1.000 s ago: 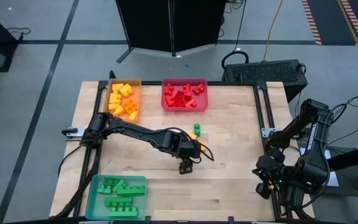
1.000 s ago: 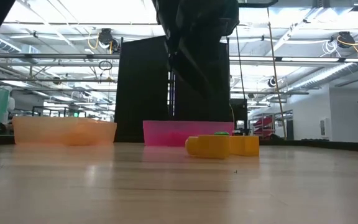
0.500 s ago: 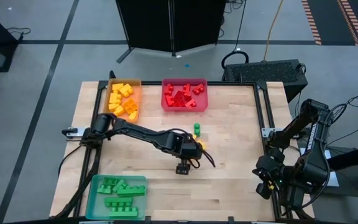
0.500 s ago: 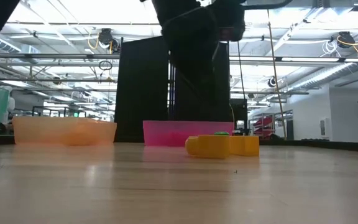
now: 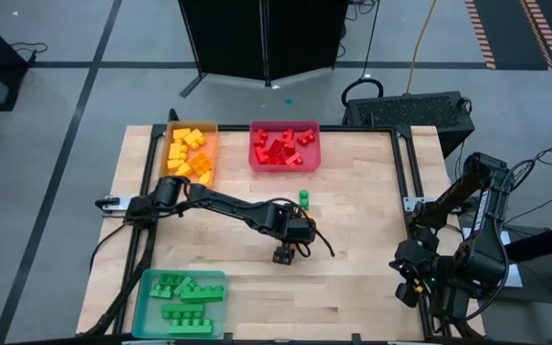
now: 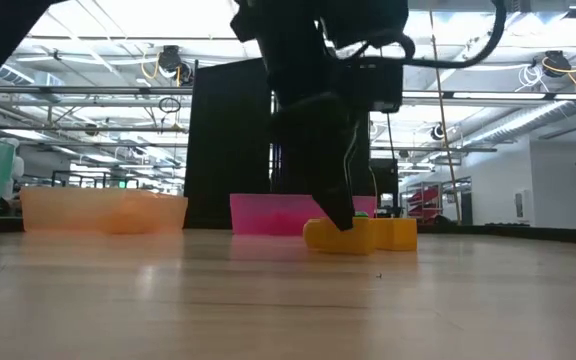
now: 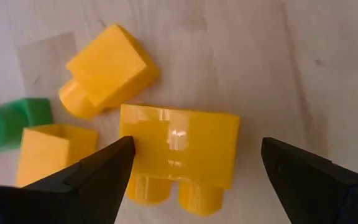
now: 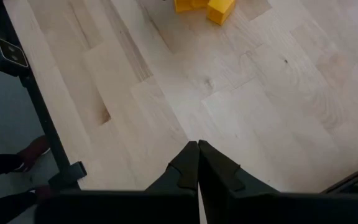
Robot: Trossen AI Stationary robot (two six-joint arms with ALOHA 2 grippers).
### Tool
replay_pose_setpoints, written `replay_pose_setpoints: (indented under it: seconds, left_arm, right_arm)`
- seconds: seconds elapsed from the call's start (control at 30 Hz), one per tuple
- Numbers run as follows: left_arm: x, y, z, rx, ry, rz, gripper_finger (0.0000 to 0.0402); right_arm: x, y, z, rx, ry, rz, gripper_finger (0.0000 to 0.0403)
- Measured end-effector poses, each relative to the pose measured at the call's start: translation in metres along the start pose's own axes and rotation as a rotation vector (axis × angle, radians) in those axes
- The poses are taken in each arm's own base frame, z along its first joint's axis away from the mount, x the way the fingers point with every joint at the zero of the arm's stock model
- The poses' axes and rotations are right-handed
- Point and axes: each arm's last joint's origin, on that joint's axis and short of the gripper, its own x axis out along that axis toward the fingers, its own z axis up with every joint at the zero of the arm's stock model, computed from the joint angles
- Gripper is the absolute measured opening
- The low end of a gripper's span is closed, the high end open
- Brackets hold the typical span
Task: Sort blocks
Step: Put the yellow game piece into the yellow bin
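Observation:
My left gripper [image 7: 197, 149] is open and low over the middle of the table [image 5: 293, 233]. Its fingers stand on either side of a yellow two-stud brick [image 7: 179, 152] that lies on its side on the wood. The brick also shows in the low view [image 6: 343, 238]. Beside it lie a yellow one-stud brick [image 7: 107, 65], another yellow brick [image 7: 48, 152] and a green brick [image 7: 8, 124]. My right gripper [image 8: 197, 146] is shut and empty, above the table's right edge [image 5: 410, 278]. My left gripper points down with one finger [image 7: 114, 165] right at the yellow two-stud brick's short side [image 7: 124, 143]. I cannot tell whether it touches. The other finger [image 7: 291, 168] stands apart from the brick.
An orange tray [image 5: 192, 153] of yellow bricks and a red tray [image 5: 285, 146] of red bricks stand at the far edge. A teal tray [image 5: 180, 297] of green bricks stands at the near left. Bare wood lies to the right of the loose bricks.
My left gripper has come down over the loose yellow bricks and shifted a little toward the table's right edge. In the low view its fingers now reach the top of the yellow brick. The bricks have stayed where they were.

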Motion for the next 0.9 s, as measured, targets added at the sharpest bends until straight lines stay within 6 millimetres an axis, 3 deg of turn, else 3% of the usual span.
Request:
replay_pose_setpoints:
  seconds: [0.33,0.7,0.9]
  left_arm:
    - [0.018,0.007,0.001,0.004,-0.009,0.068,0.0354]
    - [-0.011,0.016,0.014,0.009,-0.001,0.165,0.0355]
    - [-0.014,0.021,0.015,0.037,0.012,0.163,0.0354]
  right_arm:
    - [0.001,0.000,0.000,-0.020,-0.001,-0.003,0.0000]
    - [0.001,0.000,0.000,-0.026,-0.005,-0.002,0.0000]
    - [0.001,0.000,0.000,-0.042,-0.006,-0.003,0.0000]
